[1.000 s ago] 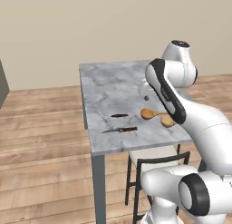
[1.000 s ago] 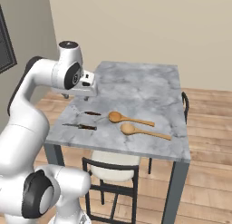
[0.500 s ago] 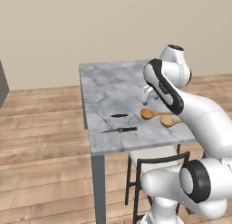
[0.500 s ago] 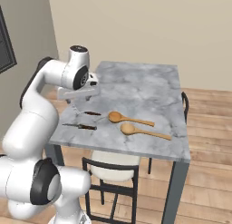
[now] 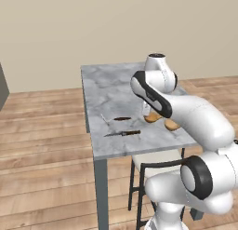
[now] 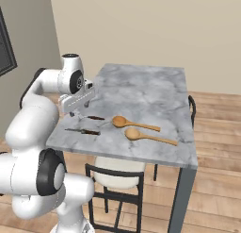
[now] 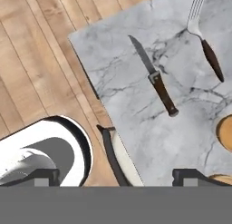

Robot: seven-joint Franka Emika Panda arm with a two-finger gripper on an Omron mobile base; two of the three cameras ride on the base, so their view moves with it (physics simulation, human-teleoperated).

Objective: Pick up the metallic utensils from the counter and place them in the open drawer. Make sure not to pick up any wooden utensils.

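Hand view: knife (image 7: pixel 154 76) and fork (image 7: pixel 206 38) lie well beyond the wide-spread, empty fingers (image 7: pixel 190 175).

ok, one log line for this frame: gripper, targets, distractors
gripper: over counter near fork, state unclear | knife, fork: flat on counter, unpicked | wooden spoons: beside them, untouched

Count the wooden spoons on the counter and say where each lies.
2. One wooden spoon lies beside the fork; the other wooden spoon lies just in front of it, nearer the counter's chair-side edge. None seems hidden.
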